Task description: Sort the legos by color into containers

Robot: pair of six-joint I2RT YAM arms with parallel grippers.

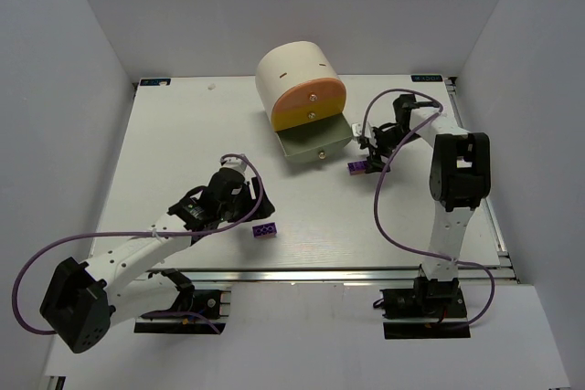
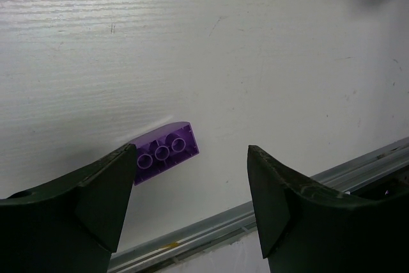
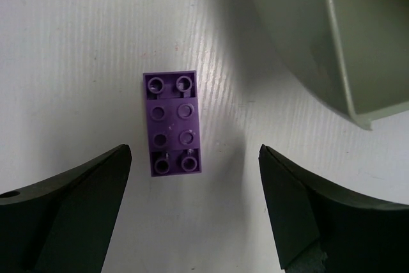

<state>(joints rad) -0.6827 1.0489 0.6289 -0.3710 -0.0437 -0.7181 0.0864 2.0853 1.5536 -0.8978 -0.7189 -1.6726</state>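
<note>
Purple lego (image 3: 172, 123), eight studs up, flat on table (image 3: 64, 62); we see right gripper (image 3: 195, 153) open over it, left gripper (image 2: 190, 153) open beside second purple lego (image 2: 163, 153), underside up.

White table (image 1: 183, 152) bears a cabinet (image 1: 294, 70) and, seemingly, two purple legos (image 1: 264, 229) (image 1: 356, 167).

I note a cream cabinet (image 1: 292, 68): top drawer (image 1: 309, 94) peach-orange, middle drawer (image 1: 311, 117) yellow, bottom drawer (image 1: 320, 151) grey-green. Just right of the cabinet, one purple brick (image 3: 172, 123); well in front of it, a second purple brick (image 2: 163, 153). The table (image 1: 183, 152) is white, faintly striped
</note>
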